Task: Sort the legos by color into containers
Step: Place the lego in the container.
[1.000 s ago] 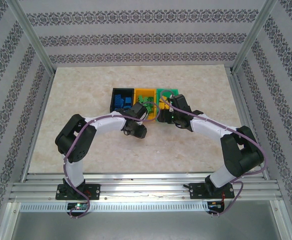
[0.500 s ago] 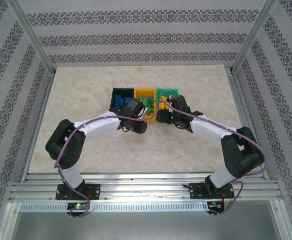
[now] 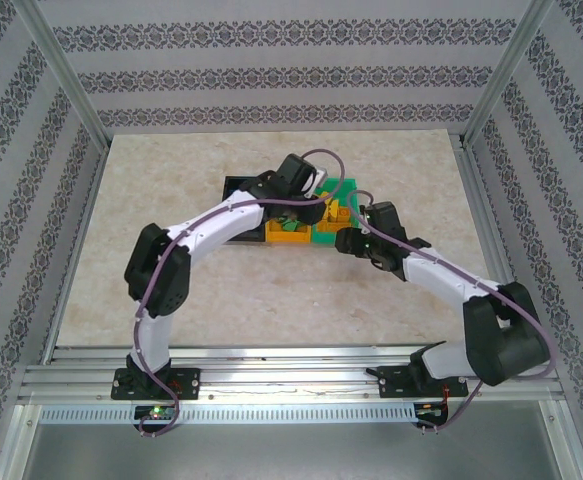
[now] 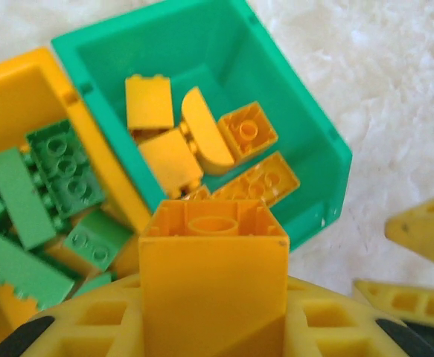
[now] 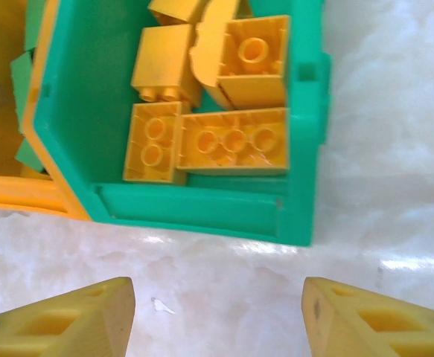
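My left gripper [image 4: 214,321] is shut on a yellow-orange lego [image 4: 213,249] and holds it above the near edge of the green container [image 4: 317,130], which has several yellow-orange legos [image 4: 202,137] inside. Next to it on the left, the orange-yellow container [image 4: 23,93] holds green legos [image 4: 60,163]. In the top view the left gripper [image 3: 329,208] hangs over the green container [image 3: 349,190]. My right gripper [image 5: 218,312] stands open and empty over bare table just in front of the green container [image 5: 202,208]. The black container [image 3: 236,184] is partly hidden by the left arm.
The three containers stand side by side in the middle of the marble table [image 3: 171,180]. The right gripper's fingers [image 4: 425,230] sit close beside the left gripper. Aluminium frame posts [image 3: 66,80] and patterned walls ring the table. Bare tabletop lies on all sides of the containers.
The left arm swung from in front of the containers up and right over the green container, carrying the yellow-orange lego. The right gripper shifted a little to the right.
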